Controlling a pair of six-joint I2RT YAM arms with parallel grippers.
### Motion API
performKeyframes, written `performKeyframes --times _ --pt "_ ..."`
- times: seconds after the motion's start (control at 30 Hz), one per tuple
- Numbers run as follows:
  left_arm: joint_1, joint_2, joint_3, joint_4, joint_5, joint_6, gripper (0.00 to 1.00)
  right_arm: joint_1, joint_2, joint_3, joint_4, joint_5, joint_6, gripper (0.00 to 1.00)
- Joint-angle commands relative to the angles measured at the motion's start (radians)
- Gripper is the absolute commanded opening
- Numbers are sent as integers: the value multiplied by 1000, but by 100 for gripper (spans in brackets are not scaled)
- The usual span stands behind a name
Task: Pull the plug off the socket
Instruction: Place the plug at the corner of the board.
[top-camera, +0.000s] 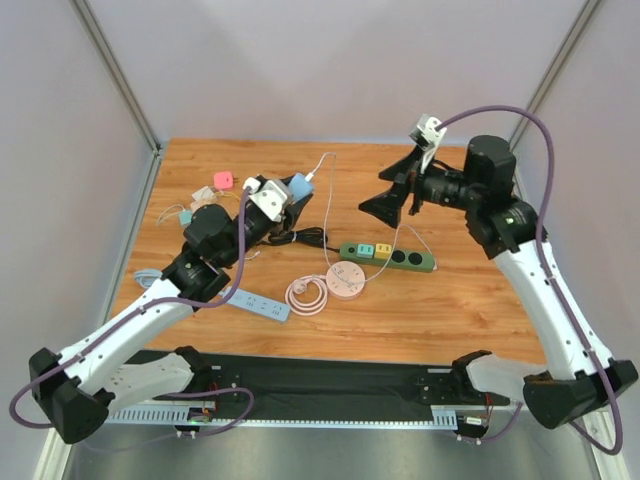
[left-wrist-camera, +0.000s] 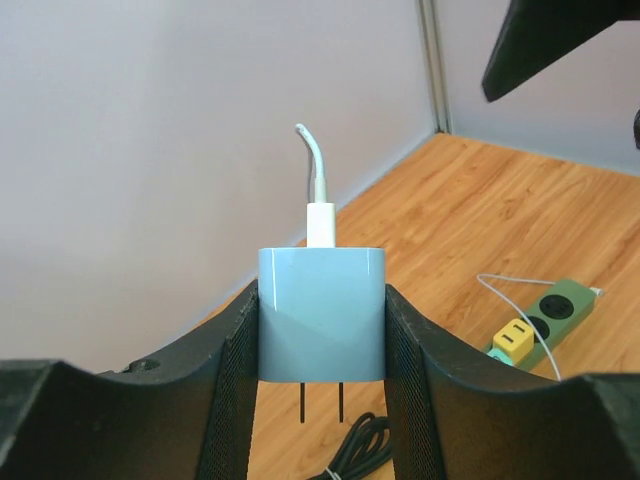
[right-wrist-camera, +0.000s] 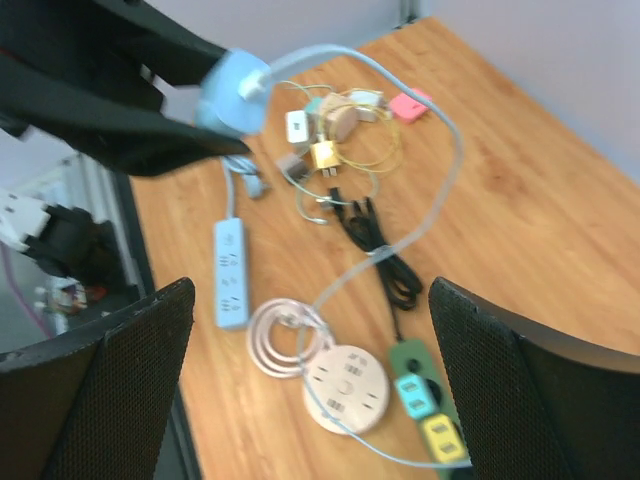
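- Top view: the left gripper (top-camera: 293, 195) holds the blue plug (top-camera: 300, 185) above the table (top-camera: 470, 310), left of centre and well apart from the green strip (top-camera: 400, 257) and the round socket (top-camera: 346, 280). Its white cable (top-camera: 322, 160) arcs off toward the far side. The right gripper (top-camera: 386, 206) hangs near it, jaws spread and holding nothing.
- Left wrist view: the two fingers (left-wrist-camera: 232, 350) clamp the plug (left-wrist-camera: 322, 315) by its flat sides. The prongs (left-wrist-camera: 320, 402) are bare, sitting in no socket. The plug's long axis runs along the fingers, prongs back toward the wrist and cable end (left-wrist-camera: 318, 190) out past the fingertips.
- Right wrist view: the plug (left-wrist-camera: 322, 315) shows as a blur at upper left (right-wrist-camera: 232, 100), pinched in the left arm's black jaws. The cable (right-wrist-camera: 440, 190) trails from it down to the table. The right gripper (right-wrist-camera: 310, 290) is wide open over the round socket (right-wrist-camera: 346, 386).
- Judgement: the pull looks done. The next move calls only for lowering the plug to bare wood and letting go, keeping the cable from dragging the clutter.
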Motion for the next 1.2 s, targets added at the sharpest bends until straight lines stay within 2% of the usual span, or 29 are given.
performKeyframes --times 0.0,0.13,0.2,0.3,0.4,0.53,0.9,1.03,1.17 --pt "4 -70 87 -107 10 -28 0 -80 -75 20 -155 -3 -260 100" --pt "7 -89 246 -213 44 -51 0 -246 -148 -133 -61 -44 -249 100" --pt "7 -87 308 -262 42 -54 0 -288 -167 -245 -11 -70 -248 100" --pt "17 -75 450 -316 -5 -51 0 -355 -184 -377 119 -134 -225 100" --pt "37 -50 564 -359 -65 -40 0 -426 -185 -457 202 -127 -190 100" --pt "73 -14 673 -399 -147 -6 0 -473 -168 -470 219 -90 -153 100" --pt "148 42 854 -404 -332 168 0 -544 -171 -530 293 -139 -75 100" --pt "199 48 867 -421 -348 179 0 -545 -168 -539 308 -147 -62 100" --pt "312 42 819 -427 -343 144 0 -545 -159 -540 307 -155 -61 100"
